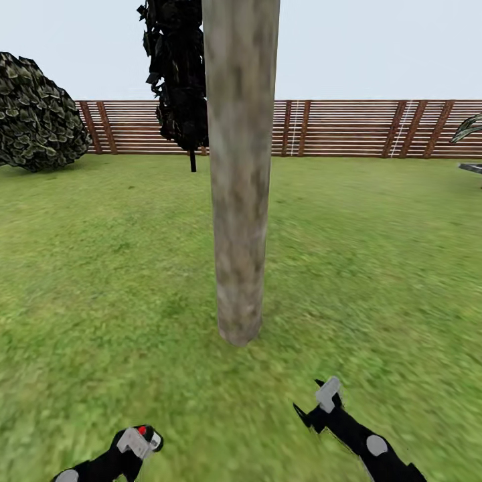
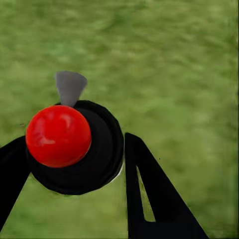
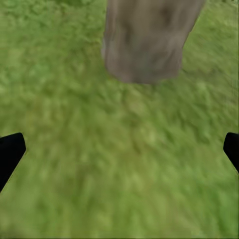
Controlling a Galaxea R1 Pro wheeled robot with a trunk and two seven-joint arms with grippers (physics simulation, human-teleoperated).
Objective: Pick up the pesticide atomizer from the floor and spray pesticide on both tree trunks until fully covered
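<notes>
Your left gripper [image 2: 74, 164] was clamped on the pesticide atomizer [image 2: 74, 147], red cap up. Your right gripper [image 3: 119, 149] was spread wide and empty, with the tree trunk [image 1: 239, 167] just ahead of it.

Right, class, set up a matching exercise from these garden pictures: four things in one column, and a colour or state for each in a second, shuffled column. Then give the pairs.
Things:
1. tree trunk
2. fence
3. left gripper
4. right gripper

Descriptions:
A. open, nothing between its fingers
B. brown horizontal slats
C. shut on a sprayer with a red knob
D. grey-brown, mottled, upright on the grass

Pairs: 1-D, 2-B, 3-C, 4-A
</notes>
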